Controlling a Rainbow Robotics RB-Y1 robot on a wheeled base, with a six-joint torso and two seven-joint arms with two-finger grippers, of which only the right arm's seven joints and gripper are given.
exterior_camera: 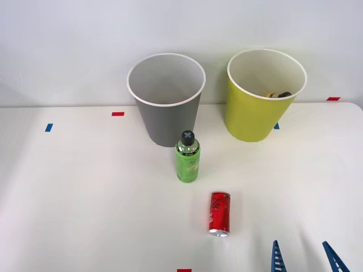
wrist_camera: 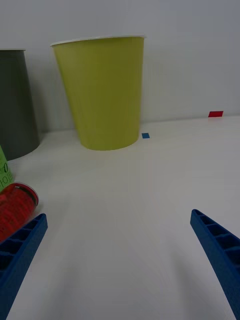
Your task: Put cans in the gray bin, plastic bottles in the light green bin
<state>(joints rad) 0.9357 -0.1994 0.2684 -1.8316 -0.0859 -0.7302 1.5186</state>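
Red aluminium soda can point(exterior_camera: 219, 213) lying on white surface point(exterior_camera: 85, 198), near upright green plastic bottle point(exterior_camera: 188, 157); blue ribbed jaws point(exterior_camera: 305, 258) spread, empty. Wrist view: can point(wrist_camera: 15, 206) just beside one finger. Likely light, smooth, dentable; best gripped across mid-body.

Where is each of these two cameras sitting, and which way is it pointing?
Front view: sits above the arms, looking forward and down at the white table, with the gray bin, green bottle and red can; the right end effector pokes in, open.
Right wrist view: rides on the right arm's wrist, low over the table, facing the light green bin; its own blue fingers show.
Shared: both bins, the can, the bottle and the blue fingers.
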